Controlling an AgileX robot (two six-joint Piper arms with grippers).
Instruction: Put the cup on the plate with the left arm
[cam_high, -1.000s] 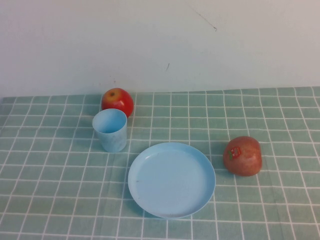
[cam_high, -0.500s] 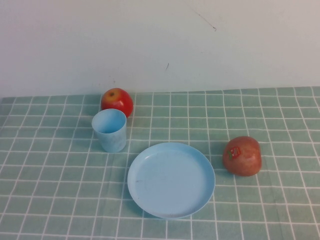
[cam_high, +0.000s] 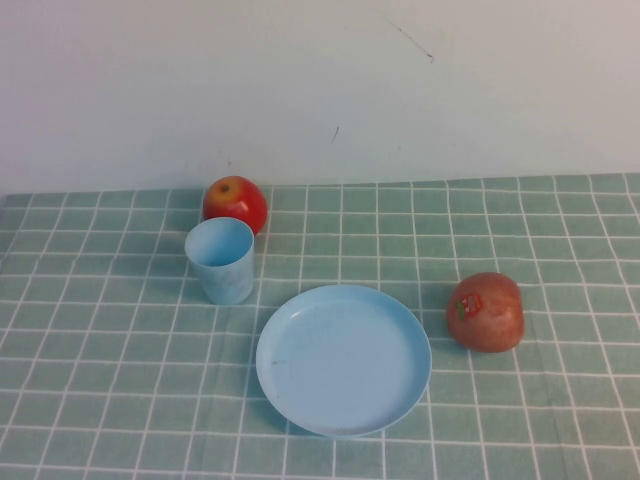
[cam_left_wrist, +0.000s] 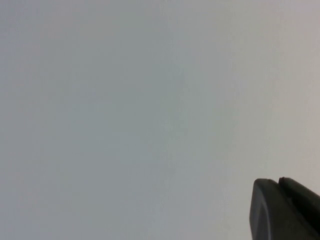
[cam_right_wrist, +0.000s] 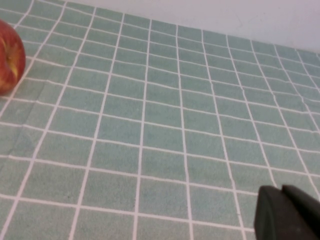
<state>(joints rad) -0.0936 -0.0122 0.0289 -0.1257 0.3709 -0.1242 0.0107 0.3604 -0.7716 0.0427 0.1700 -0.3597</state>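
A small light blue plastic cup (cam_high: 221, 260), handleless and tapering toward its base, stands upright and open-mouthed on the green checked tablecloth (cam_high: 100, 380), toward the far edge of the table and left of its middle. Just behind it, nearer the wall, sits a red apple with a yellow patch (cam_high: 236, 203), so close to the cup's rim that it may be touching it. The round light blue plastic plate (cam_high: 343, 360) with its shallow raised rim lies flat nearer the front edge, about midway across the table, empty, and a little apart from the cup. To the plate's right rests a duller red apple bearing a small sticker (cam_high: 486, 312), near the plate but not touching it. A pale wall (cam_high: 320, 80) rises behind the table's far edge. Neither arm appears in the high view. The left gripper (cam_left_wrist: 284, 210) shows only as a black tip in its wrist view, facing a blank pale surface; its claw is closed and holds nothing. The right gripper (cam_right_wrist: 286, 214) is a black tip above the tablecloth with a red apple at the picture's edge; its claw is closed and holds nothing.
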